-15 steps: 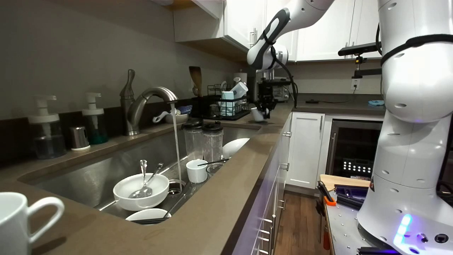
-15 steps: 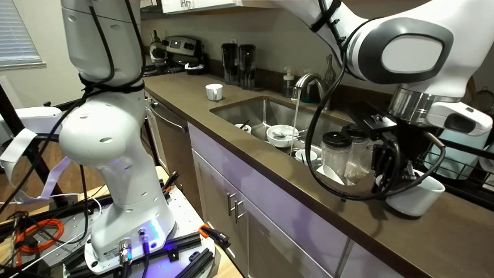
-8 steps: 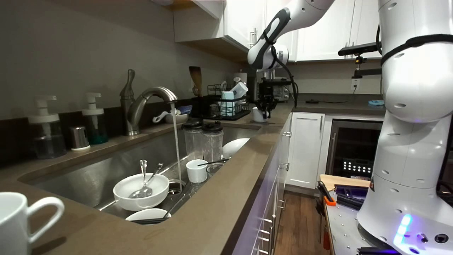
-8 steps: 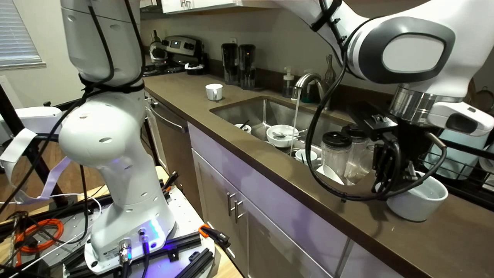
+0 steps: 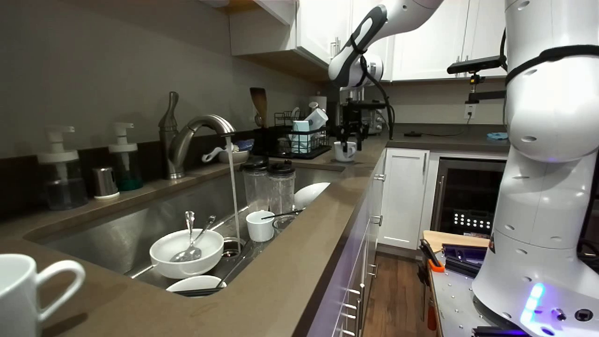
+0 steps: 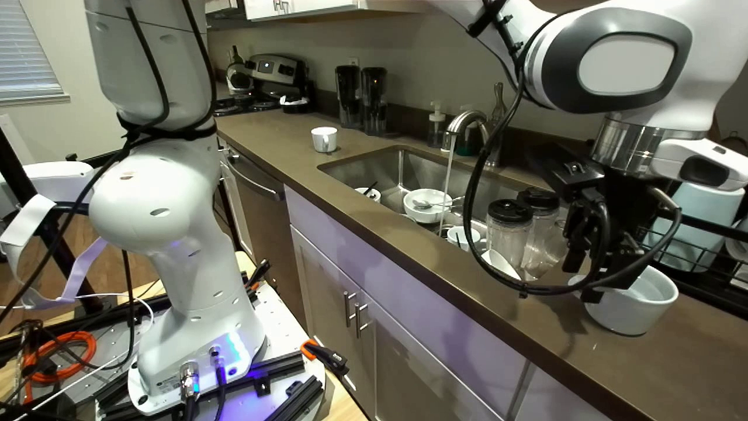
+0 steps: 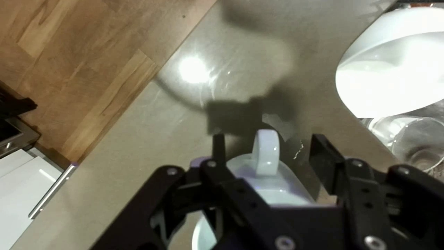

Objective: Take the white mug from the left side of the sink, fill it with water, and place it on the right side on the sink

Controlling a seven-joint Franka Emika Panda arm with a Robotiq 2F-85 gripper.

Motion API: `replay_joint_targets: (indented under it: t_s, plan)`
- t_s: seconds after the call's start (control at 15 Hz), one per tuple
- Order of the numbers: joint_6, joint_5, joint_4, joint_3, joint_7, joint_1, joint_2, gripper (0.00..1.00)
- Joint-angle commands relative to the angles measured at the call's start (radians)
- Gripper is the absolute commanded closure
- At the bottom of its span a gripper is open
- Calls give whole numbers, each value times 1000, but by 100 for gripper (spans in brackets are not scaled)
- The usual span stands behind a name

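The white mug stands upright on the countertop to the right of the sink, near the dish rack; what looks like water shows inside it. My gripper is just above and around its handle, open. In the wrist view the mug's handle rises between the two fingers, with a gap on either side. In an exterior view the mug is partly covered by the fingers. A like mug with a loop handle rests on the counter at the opposite end of the sink.
Water runs from the chrome faucet into the sink. Bowls, a small cup and lidded clear containers fill the basin. A black dish rack stands close behind the mug. The counter's front edge is near.
The mug went from tilted to standing level on the counter. My gripper has let go of its handle, its fingers spreading apart, and the arm has risen slightly.
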Motion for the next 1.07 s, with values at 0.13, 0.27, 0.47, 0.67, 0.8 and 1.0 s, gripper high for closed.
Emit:
replay_joint_targets:
  t_s: [0.13,0.27,0.47,0.67,0.8,1.0]
  plan:
    - [16,-43,-124,8,-9,16,-157,33]
    - [33,-74,-177,14,-3,31,-225,34]
    - [52,-159,-257,39,14,51,-331,32]
    - [57,-228,-324,78,19,69,-425,33]
    - [62,-243,-363,103,-10,84,-478,35]
    - [35,-215,-329,105,0,88,-450,31]
